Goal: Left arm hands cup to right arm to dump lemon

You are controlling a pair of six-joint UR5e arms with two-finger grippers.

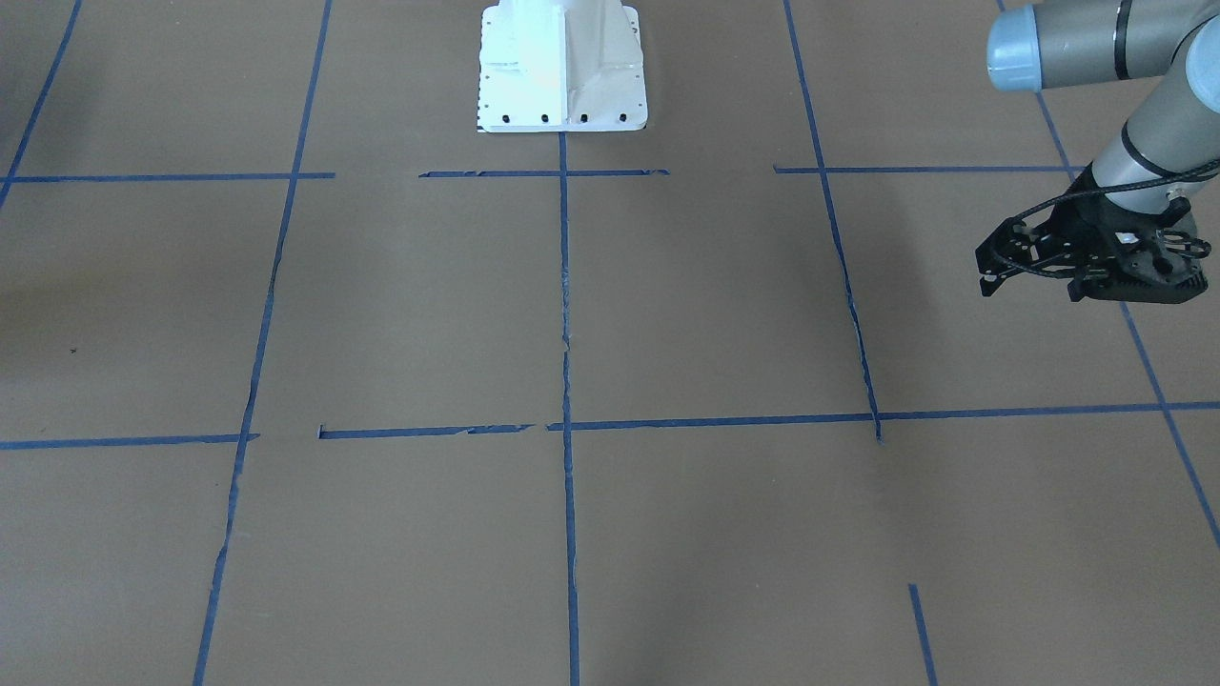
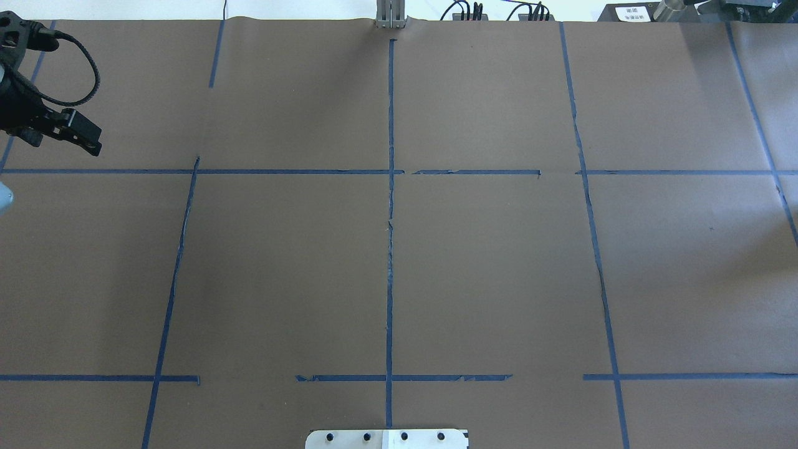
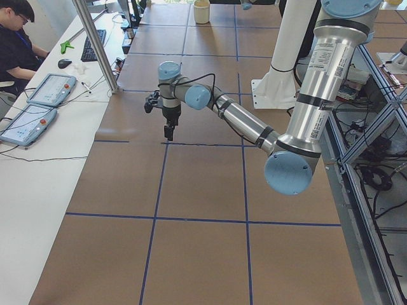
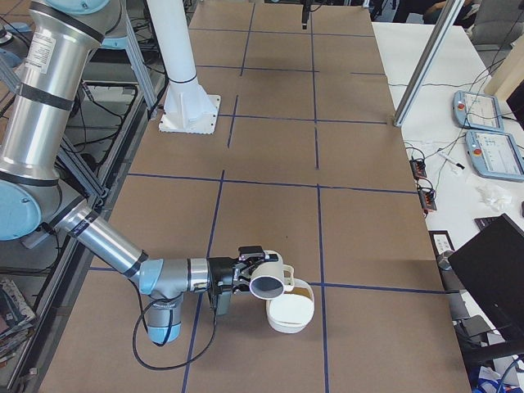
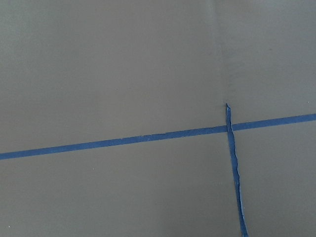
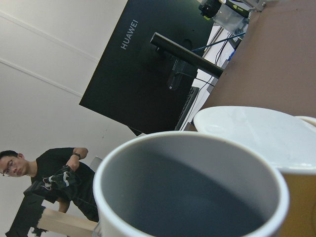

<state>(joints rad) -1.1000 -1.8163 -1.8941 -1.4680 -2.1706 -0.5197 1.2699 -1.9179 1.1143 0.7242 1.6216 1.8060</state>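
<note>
The cup (image 4: 272, 283) is at the tip of my right gripper (image 4: 246, 274), tipped on its side with its mouth over a cream bowl (image 4: 291, 315) on the table. In the right wrist view the cup's grey inside (image 6: 197, 197) shows nothing in it, and the bowl (image 6: 256, 133) lies just beyond its rim. The right gripper is closed on the cup. The lemon shows in no view. My left gripper (image 1: 1031, 291) is open and empty, well above the table at its left end; it also shows in the overhead view (image 2: 65, 146).
The white robot pedestal (image 1: 562, 67) stands at the table's middle rear edge. Blue tape lines (image 2: 390, 249) cross the brown table. A black monitor (image 6: 148, 64) and an operator (image 6: 49, 173) are beyond the right end. Another operator (image 3: 16, 38) sits with tablets beside the table.
</note>
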